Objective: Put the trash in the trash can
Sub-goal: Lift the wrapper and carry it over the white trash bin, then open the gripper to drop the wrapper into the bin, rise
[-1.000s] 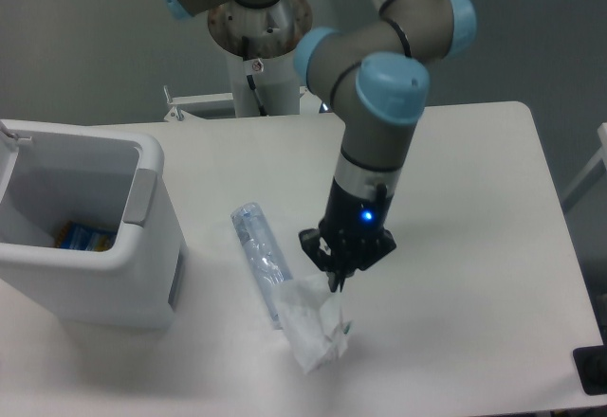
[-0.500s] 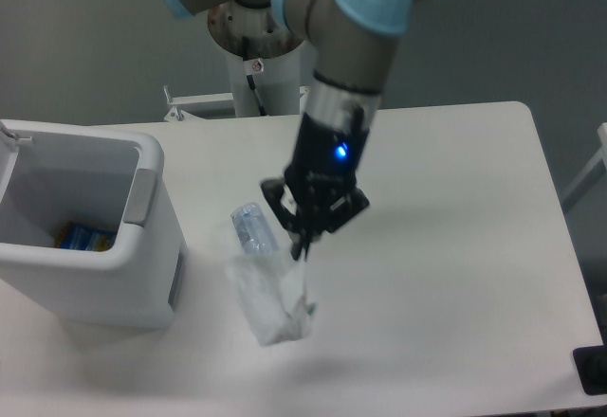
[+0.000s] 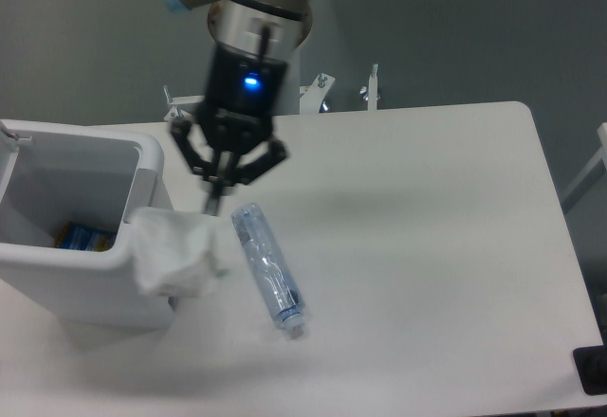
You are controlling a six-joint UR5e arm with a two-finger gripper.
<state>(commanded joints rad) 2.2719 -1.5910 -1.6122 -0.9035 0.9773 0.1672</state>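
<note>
— Looking at the bin point(image 3: 142, 303), what has changed?

— The gripper point(image 3: 216, 204) has carried the wrapper point(image 3: 175, 251) from beside the bottle point(image 3: 267, 267) across to the bin's near right corner. It hangs just outside the rim there, not yet over the opening, so I'd judge this piece about halfway home.

— And the grip?

— Fingers pinched nearly closed on the wrapper's top edge; the rest dangles free against the bin's wall.

— The bottle?

— Lying on the table point(image 3: 446, 246) just right of the bin, untouched, cap toward the front edge.
</note>
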